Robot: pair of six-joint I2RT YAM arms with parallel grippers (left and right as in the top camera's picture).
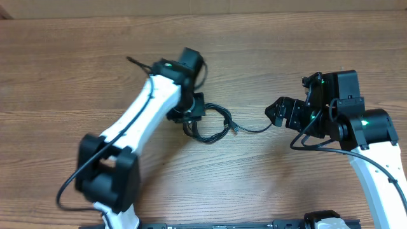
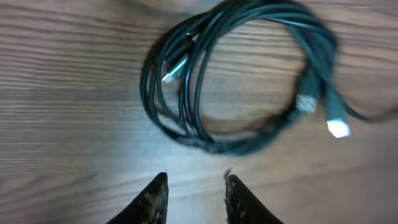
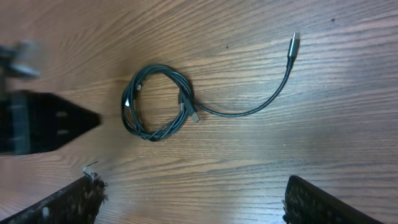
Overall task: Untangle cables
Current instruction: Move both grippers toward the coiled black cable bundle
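The thin black cables (image 1: 215, 129) lie in a tangled coil on the wooden table, between the two arms. One tail runs right from the coil toward my right gripper (image 1: 275, 112). My left gripper (image 1: 191, 118) hovers at the coil's left edge. In the left wrist view the coil (image 2: 230, 81) lies just ahead of the open, empty fingers (image 2: 196, 183), with small silver plugs showing. In the right wrist view the coil (image 3: 155, 102) and its long tail ending in a plug (image 3: 295, 40) lie ahead of the wide-open, empty fingers (image 3: 193, 190).
The wooden table (image 1: 286, 184) fills the views. The left gripper's dark body (image 3: 50, 121) shows beside the coil in the right wrist view. The arms' own thicker black wiring (image 1: 311, 143) loops near the right wrist.
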